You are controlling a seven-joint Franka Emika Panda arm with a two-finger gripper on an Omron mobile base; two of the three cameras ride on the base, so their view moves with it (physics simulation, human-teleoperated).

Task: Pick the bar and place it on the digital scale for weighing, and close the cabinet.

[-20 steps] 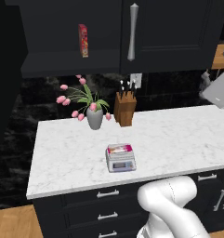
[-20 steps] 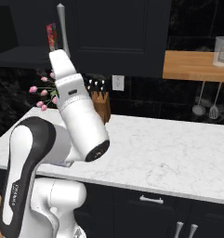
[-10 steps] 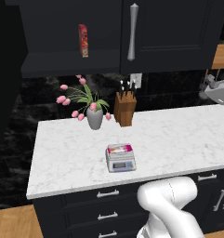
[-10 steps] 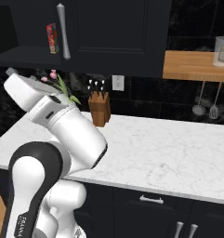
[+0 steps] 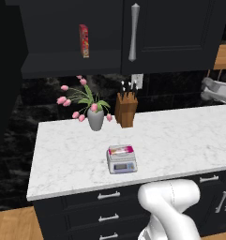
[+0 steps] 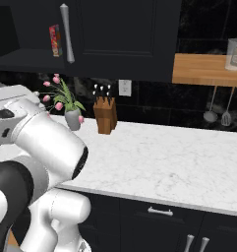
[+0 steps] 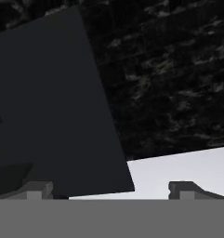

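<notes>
**A:** What does the room look like?

**B:** A dark kitchen. A white marble surface (image 5: 180, 136) tops black drawers (image 5: 102, 206) with short silver handles. Behind it runs a black stone backsplash with a white wall outlet (image 5: 137, 80). At the bottom left, a strip of wooden floor (image 5: 11, 225) shows.

**A:** What sits on the surface?

**B:** Near the front edge, the digital scale (image 5: 121, 160), small and pale grey, with its display facing forward. The bar (image 5: 121, 150), a flat pink and white packet, lies on the scale's platform. Further back stand a grey vase of pink tulips (image 5: 94, 117) and, just beside it on the right, a wooden knife block (image 5: 125, 108).

**A:** And above?

**B:** The cabinet (image 5: 180, 33), large and black, hangs on the wall. Its right door carries a long silver handle (image 5: 133, 32). The left half is open, showing a shelf with a tall red box (image 5: 84, 41) standing upright. To the right, the other base view shows a wooden shelf (image 6: 206, 69) holding a jar (image 6: 235, 54), with utensils (image 6: 218, 114) hanging below.

**A:** Where is the end effector?

**B:** The end effector (image 7: 111, 188) has its two tips spread wide, with nothing between them. It faces a dark flat panel (image 7: 48, 107), the black backsplash and a slice of white surface.
</notes>
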